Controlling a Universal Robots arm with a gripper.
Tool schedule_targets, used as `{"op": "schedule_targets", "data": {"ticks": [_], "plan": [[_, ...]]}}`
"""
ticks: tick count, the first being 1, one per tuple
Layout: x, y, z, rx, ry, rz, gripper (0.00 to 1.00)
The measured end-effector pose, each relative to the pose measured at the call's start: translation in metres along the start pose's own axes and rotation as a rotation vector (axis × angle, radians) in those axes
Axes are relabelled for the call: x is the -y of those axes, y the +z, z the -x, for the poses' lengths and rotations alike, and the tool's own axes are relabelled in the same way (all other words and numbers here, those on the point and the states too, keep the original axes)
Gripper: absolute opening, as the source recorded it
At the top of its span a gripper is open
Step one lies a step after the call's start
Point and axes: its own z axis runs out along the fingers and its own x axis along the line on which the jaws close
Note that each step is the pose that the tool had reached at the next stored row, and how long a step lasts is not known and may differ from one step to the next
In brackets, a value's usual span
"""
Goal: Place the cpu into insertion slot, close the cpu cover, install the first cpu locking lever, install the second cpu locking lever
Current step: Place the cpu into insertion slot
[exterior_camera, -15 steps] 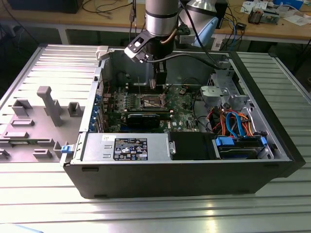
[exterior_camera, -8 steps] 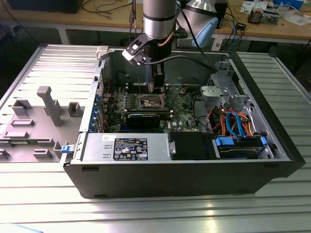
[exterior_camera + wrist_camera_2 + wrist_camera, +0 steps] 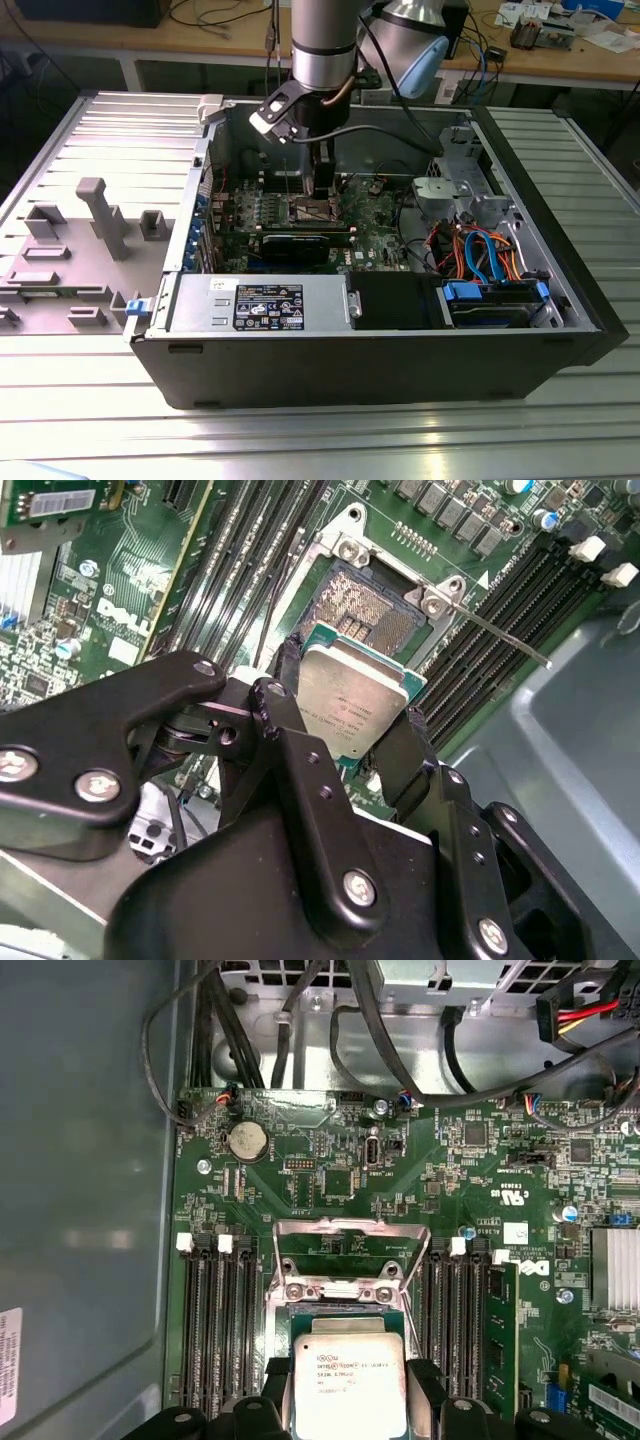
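One cpu [image 3: 352, 702] held flat in the pincer [image 3: 352, 708], just above the open insertion slot [image 3: 365, 602].

Pinches only two opposite rims, closed to the chip's width, probably to keep the metal top level and the underside untouched. Hovers over the gold contact field, not yet seated. Stands clear of the cpu cover [image 3: 350, 1226], which is swung up, and of one thin locking lever [image 3: 500, 635], thrown aside, so nothing seems to block the way down. Works over a green motherboard [image 3: 330, 1170] between rows of memory slots [image 3: 215, 1320], inside an opened computer case [image 3: 350, 365] lying on a ribbed metal counter [image 3: 300, 440], beside a grey fixture tray [image 3: 90, 230]. Backs onto wooden benches [image 3: 560, 55] strewn with cables.
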Motion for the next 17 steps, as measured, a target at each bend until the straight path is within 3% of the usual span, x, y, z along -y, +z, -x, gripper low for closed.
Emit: {"op": "schedule_targets", "data": {"ticks": [8, 17], "plan": [[0.0038, 0.0169, -0.0006, -0.0001, 0.000, 0.0000, 0.55], [0.0074, 0.0297, -0.0010, 0.0001, 0.000, 0.0000, 0.55]]}}
